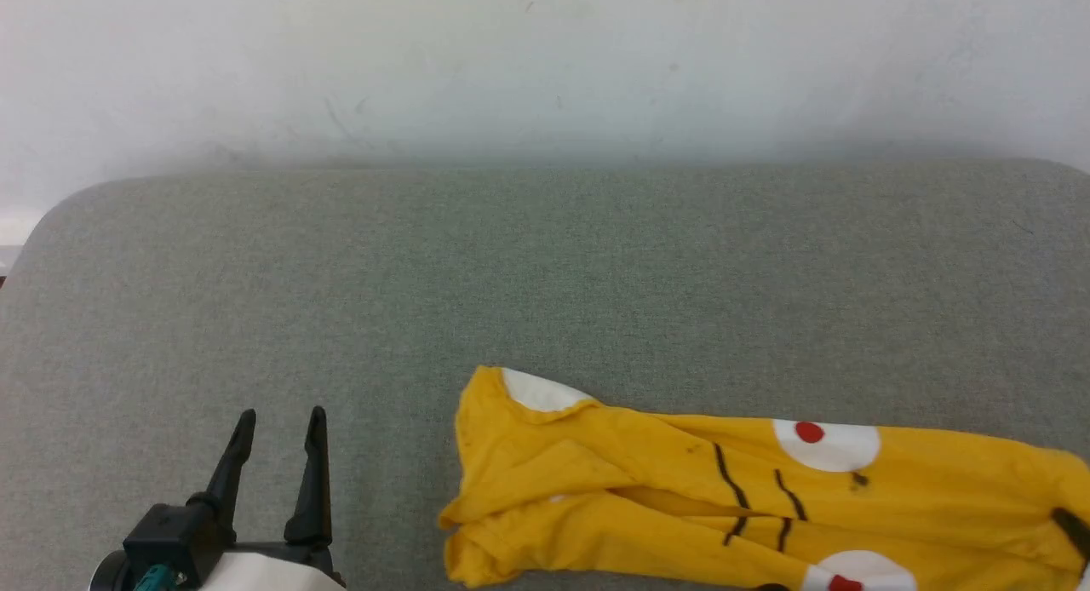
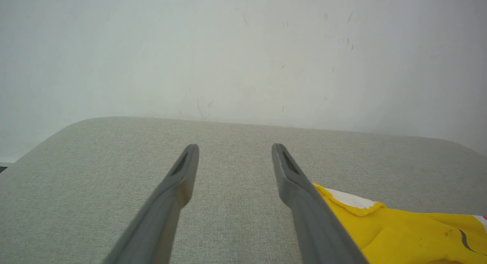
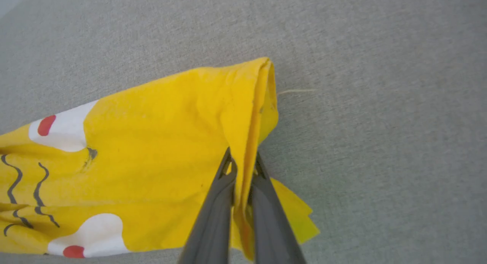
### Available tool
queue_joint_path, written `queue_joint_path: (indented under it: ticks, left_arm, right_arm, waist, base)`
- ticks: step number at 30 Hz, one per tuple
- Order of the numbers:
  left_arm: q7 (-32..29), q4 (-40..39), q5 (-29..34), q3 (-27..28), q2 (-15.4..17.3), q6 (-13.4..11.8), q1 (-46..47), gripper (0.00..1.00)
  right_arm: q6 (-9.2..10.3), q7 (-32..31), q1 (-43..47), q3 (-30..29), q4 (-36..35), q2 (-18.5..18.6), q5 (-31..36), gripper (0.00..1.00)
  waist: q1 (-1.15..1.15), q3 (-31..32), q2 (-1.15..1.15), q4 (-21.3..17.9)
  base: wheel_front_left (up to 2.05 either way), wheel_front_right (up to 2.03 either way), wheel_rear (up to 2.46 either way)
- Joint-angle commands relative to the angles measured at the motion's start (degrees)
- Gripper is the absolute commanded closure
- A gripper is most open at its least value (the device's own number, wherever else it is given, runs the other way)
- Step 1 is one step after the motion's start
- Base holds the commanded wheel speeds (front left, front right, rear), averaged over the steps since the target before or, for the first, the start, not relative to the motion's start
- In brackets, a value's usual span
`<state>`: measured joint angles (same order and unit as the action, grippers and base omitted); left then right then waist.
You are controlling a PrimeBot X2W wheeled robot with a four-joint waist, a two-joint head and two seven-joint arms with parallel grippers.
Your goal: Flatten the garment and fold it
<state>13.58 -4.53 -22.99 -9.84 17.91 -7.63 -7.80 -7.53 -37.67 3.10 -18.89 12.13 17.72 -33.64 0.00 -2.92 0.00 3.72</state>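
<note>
Garment, 1, lies bunched; of 2 tools, right tool clamps its edge, left tool gapes.

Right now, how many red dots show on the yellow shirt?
2. One red dot on the farther white patch of the shirt, the other on the nearer patch. Folds may hide more.

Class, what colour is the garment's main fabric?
Mustard yellow garment; clearest in the right wrist view.
</note>
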Motion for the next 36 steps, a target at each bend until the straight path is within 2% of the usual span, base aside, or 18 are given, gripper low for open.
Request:
queue_joint_path:
  ticks: [1, 3, 6, 9, 13, 15, 18, 20, 23, 26, 28, 29, 30, 31, 32, 33, 36]
  left_arm:
    - [-0.2, -0.3, 0.0, 0.0, 0.0, -0.4, -0.4, 0.00]
    - [-0.4, -0.4, -0.1, -0.2, 0.0, -0.5, -0.5, 0.00]
    - [-0.5, -0.4, -0.2, -0.3, -0.1, -0.6, -0.5, 0.00]
    - [-0.5, -0.3, -0.4, -0.3, -0.2, -0.8, -0.7, 0.00]
    - [-0.5, 0.0, -0.6, -0.5, -0.3, -0.7, -0.6, 0.00]
    - [-0.5, 0.1, -0.7, -0.6, -0.3, -0.7, -0.6, 0.00]
    - [-0.6, 0.2, -0.7, -0.8, -0.3, -0.7, -0.2, 0.00]
    - [-0.6, 0.2, -0.7, -0.9, -0.2, -0.7, 0.0, 0.00]
    - [-0.7, 0.1, -0.7, -1.2, -0.2, -0.6, 0.4, 0.00]
    - [-0.8, 0.4, -0.8, -1.7, -0.3, -0.4, 1.0, 0.00]
    - [-0.8, 0.5, -0.8, -1.8, -0.3, -0.3, 1.3, 0.00]
    - [-0.7, 0.7, -0.8, -1.9, -0.4, -0.2, 1.4, 0.00]
    - [-0.7, 0.8, -0.8, -2.0, -0.4, -0.2, 1.6, 0.00]
    - [-0.6, 1.0, -0.9, -2.0, -0.4, -0.2, 1.7, 0.00]
    - [-0.6, 1.2, -0.9, -2.1, -0.5, -0.1, 1.8, 0.00]
    - [-0.6, 1.4, -1.0, -2.2, -0.5, 0.0, 1.9, 0.00]
    - [-0.4, 1.9, -1.1, -2.2, -0.6, 0.1, 2.2, 0.00]
  right_arm:
    - [0.04, 0.7, 0.3, -2.4, -0.7, -0.4, 1.2, 1.00]
    - [0.04, 0.2, -0.1, -4.9, -1.2, -1.6, 1.4, 1.00]
    - [0.04, -3.0, -3.1, -7.8, -1.6, -6.8, -3.4, 1.00]
    - [0.04, -10.1, -6.8, -8.1, -2.2, -12.9, -14.3, 1.00]
    - [0.04, -18.8, -8.8, -3.8, -1.6, -14.7, -29.1, 1.00]
    - [0.04, -19.5, -9.0, 1.4, -0.1, -14.8, -36.8, 1.00]
    - [0.04, -15.9, -9.6, 10.5, 1.0, -14.8, -44.9, 1.00]
    - [0.04, -12.4, -10.2, 17.5, 1.0, -14.8, -47.2, 1.00]
    - [0.04, -5.1, -11.5, 26.8, 1.7, -14.8, -48.0, 1.00]
    - [0.04, 2.0, -13.5, 35.2, 4.3, -14.8, -45.4, 1.00]
    - [0.04, 4.4, -14.2, 37.5, 5.4, -14.8, -44.6, 1.00]
    - [0.04, 6.9, -15.1, 39.6, 6.4, -14.8, -43.7, 0.93]
    - [0.04, 9.0, -15.8, 41.7, 7.5, -14.8, -43.2, 0.91]
    - [0.04, 10.9, -16.6, 43.8, 8.7, -14.8, -42.5, 0.81]
    - [0.04, 12.9, -17.6, 45.8, 9.5, -14.8, -41.2, 0.55]
    - [0.04, 15.2, -18.3, 47.3, 10.2, -14.8, -40.3, 0.00]
    - [0.04, 20.1, -20.6, 51.3, 10.4, -14.8, -38.2, 0.00]
  waist:
    - [0.00, 0.0, 0.00, 0.1]
    - [0.00, 0.1, 0.00, 0.0]
    - [0.00, 0.3, 0.00, -0.1]
    - [0.00, 0.6, 0.00, -0.4]
    - [0.00, 0.8, 0.00, -0.3]
    - [0.00, 0.9, 0.00, -0.2]
    - [0.00, 0.8, 0.00, 0.1]
    - [0.00, 0.7, 0.00, 0.4]
    - [0.00, 0.3, 0.00, 0.9]
    - [0.00, -0.2, 0.00, 1.8]
    - [0.00, -0.4, 0.00, 2.0]
    - [0.00, -0.6, 0.00, 2.3]
    - [0.00, -0.7, 0.00, 2.4]
    - [0.00, -0.9, 0.00, 2.5]
    - [0.00, -1.0, 0.00, 2.7]
    - [0.00, -1.1, 0.00, 2.8]
    - [0.00, -1.3, 0.00, 3.0]
  base:
    - [0.00, 0.00, 0.00]
    - [0.00, 0.00, 0.00]
    - [0.00, 0.00, 0.00]
    - [0.00, 0.00, 0.00]
    - [0.00, 0.00, 0.00]
    - [0.00, 0.00, 0.00]
    - [0.00, 0.00, 0.00]
    - [0.00, 0.00, 0.00]
    - [0.00, 0.00, 0.00]
    - [0.00, 0.00, 0.00]
    - [0.00, 0.00, 0.00]
    - [0.00, 0.00, 0.00]
    - [0.00, 0.00, 0.00]
    - [0.00, 0.00, 0.00]
    - [0.00, 0.00, 0.00]
    - [0.00, 0.00, 0.00]
    - [0.00, 0.00, 0.00]
